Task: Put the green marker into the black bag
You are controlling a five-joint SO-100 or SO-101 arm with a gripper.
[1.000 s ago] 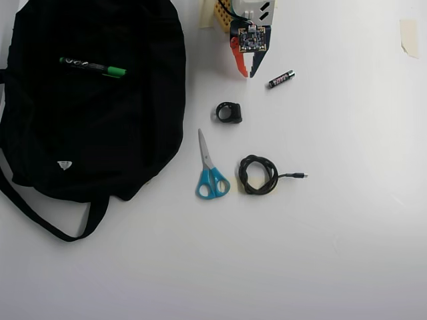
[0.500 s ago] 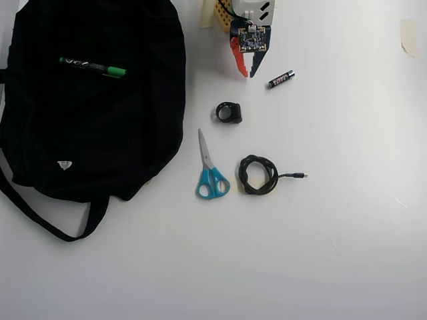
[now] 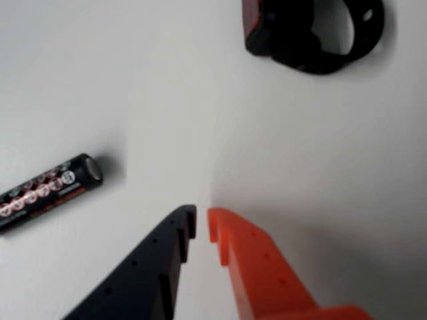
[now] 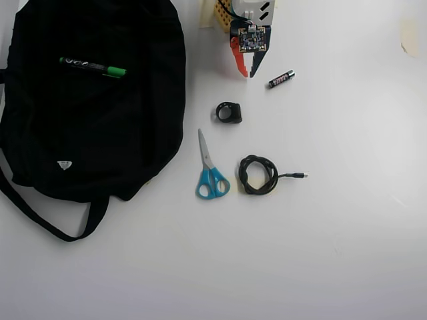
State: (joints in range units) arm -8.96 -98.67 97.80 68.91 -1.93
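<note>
The green marker (image 4: pixel 93 67) lies flat on top of the black bag (image 4: pixel 87 140), near the bag's upper left in the overhead view, green cap to the right. The bag fills the left side of the table. My gripper (image 4: pixel 247 75) hovers at the top centre, well to the right of the bag, with nothing in it. In the wrist view the gripper (image 3: pixel 201 223) shows one black and one orange finger nearly touching, shut over bare table. Neither marker nor bag shows in the wrist view.
A black battery with pink lettering (image 4: pixel 281 79) (image 3: pixel 47 191) lies just right of the gripper. Below it sit a small black ring-shaped part (image 4: pixel 229 112) (image 3: pixel 313 33), blue-handled scissors (image 4: pixel 211 170) and a coiled black cable (image 4: pixel 260 175). A bag strap (image 4: pixel 53 223) loops out at lower left.
</note>
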